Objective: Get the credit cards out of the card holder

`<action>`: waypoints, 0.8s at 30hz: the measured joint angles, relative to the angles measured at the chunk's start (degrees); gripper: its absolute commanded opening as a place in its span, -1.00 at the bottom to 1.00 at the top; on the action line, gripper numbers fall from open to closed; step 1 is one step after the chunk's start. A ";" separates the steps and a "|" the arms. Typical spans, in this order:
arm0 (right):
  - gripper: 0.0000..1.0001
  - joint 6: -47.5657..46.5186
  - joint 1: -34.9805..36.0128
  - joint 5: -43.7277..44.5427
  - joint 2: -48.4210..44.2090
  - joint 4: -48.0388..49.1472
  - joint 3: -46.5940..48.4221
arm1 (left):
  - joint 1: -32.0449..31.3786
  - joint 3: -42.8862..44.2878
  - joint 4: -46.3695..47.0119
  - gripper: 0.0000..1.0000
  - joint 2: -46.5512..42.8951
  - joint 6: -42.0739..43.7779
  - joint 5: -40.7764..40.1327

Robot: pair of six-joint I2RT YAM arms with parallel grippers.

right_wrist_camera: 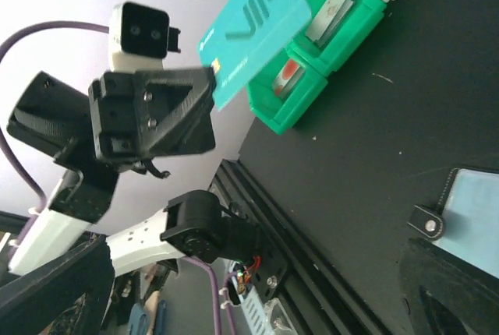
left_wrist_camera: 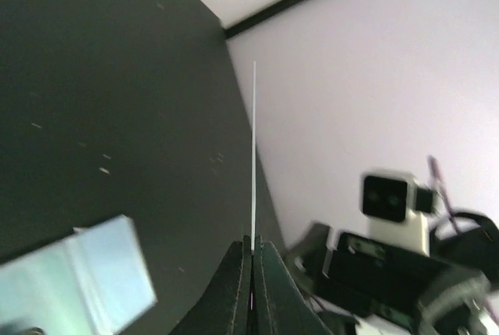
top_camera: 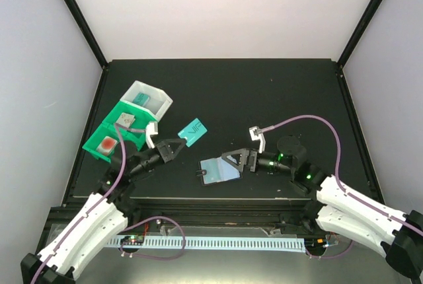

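The teal card (top_camera: 192,130) looks like smooth, glossy plastic; the card holder (top_camera: 220,170) has shiny clear pockets; the table (top_camera: 277,92) is matt black.

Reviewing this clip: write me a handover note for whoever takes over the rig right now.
Left pincer: shut on the teal card, held off the table.
Right pincer: open, well above the card holder, which lies pockets-up.
Done: grey-white card and red-marked card lie in the green bin.
Left: set down the teal card; whether the holder keeps more cards cannot be seen.
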 measured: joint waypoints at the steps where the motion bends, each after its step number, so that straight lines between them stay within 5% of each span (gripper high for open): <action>1: 1.00 -0.66 0.00 0.28 -0.52 -1.29 -0.07 | 1.53 0.98 -1.18 -0.97 1.33 0.92 0.02; 14: 1.00 -7.37 0.00 1.84 -4.15 -9.38 0.20 | 26.60 14.75 -11.30 -0.97 21.27 10.38 4.00; 24: 1.00 -11.02 0.00 2.71 -4.24 -12.61 1.60 | 34.64 25.29 -13.81 -0.97 37.35 10.03 3.02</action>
